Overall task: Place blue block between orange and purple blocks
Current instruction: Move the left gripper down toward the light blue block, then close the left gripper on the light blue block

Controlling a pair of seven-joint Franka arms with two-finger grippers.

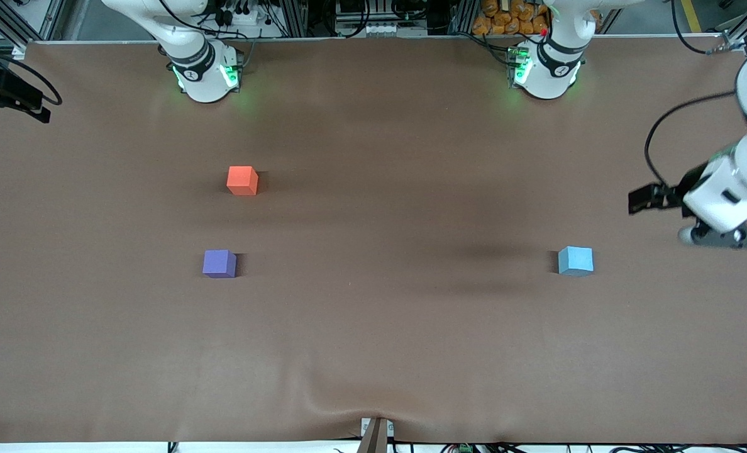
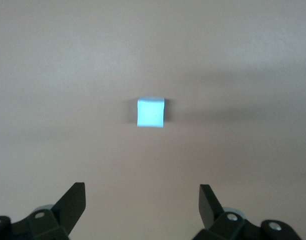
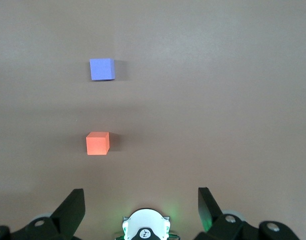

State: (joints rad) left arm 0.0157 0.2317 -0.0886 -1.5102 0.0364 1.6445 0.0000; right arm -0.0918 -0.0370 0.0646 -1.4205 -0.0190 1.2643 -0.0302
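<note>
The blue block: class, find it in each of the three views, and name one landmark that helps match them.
Front view: blue block on the brown cloth, toward the left arm's end.
Left wrist view: blue block mid-picture, past the open fingers.
Right wrist view: not in it.
Shared landmark: the brown cloth.

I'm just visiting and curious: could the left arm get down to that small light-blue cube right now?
Probably yes. The left gripper hangs open over the table's left-arm end, the small matte sky-blue cube sits alone on bare brown cloth close by, and nothing stands between them. The other arm waits.
</note>
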